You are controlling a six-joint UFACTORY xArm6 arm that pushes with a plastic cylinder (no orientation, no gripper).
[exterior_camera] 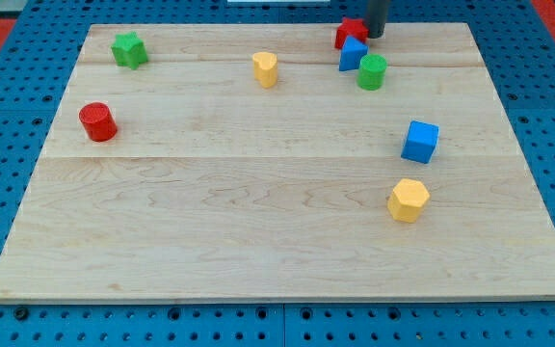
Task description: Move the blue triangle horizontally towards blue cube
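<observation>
Starting at the view's left of the wooden tabletop (pixel 258 222), a green star-like block (pixel 129 49) sits near the top corner, and a red cylinder (pixel 97 122) stands below it, well apart from everything else. Further along, a yellow heart-shaped block (pixel 265 69) waits alone near the top.

Then comes the crowd. The blue triangle (pixel 353 54) is up near the top edge, hemmed in: a red block (pixel 349 33), shape hard to make out, touches it from behind, and a green cylinder (pixel 372 72) stands just beside it on the view's right. My tip (pixel 376 36) is down at the top edge, just right of the red block and above the triangle. There is no pincer on this arm, only the dark rod, so nothing spreads or pinches.

The blue cube (pixel 419 142) lies lower and to the right, with a yellow hexagonal block (pixel 409 200) below it.

The triangle looks like a small, light, rigid piece that should slide easily on smooth wood, and probably twist if nudged off-centre. I would judge the push belongs on its left face, squarely, heading right. The green cylinder stands in that path and would likely be shoved along.
</observation>
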